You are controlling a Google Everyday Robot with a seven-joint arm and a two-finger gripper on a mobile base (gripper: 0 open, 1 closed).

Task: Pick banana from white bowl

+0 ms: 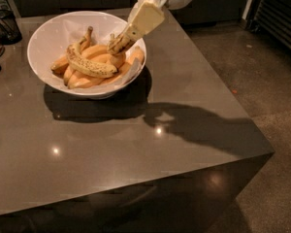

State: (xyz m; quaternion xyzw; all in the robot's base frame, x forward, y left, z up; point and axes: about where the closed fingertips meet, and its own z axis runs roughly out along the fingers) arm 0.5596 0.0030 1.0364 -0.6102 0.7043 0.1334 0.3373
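The banana (114, 47) lay at the right side of the bowl (44, 41); only a short speckled piece of it showed, at the very tip of the gripper (123, 37), and it rested on the heap of other bananas (94, 79); the rest of it I could not make out. The step in hand seemed to be the grasp itself, or the start of the lift. To do it well, the grip should sit across the body of the fruit and not only at its end, because a hold on the end would probably let it swing or slip; the lift should then go straight up and slowly, so that the freckled banana (89, 68) just beside it is not dragged along and the bowl rim is not struck. The gripper came down slanted from the upper right, over the right rim of the bowl, and its tip met the speckled piece; whether it was closed on the banana or only touching it, I could not tell. The bowl stood near the far right corner of the table (160, 154).
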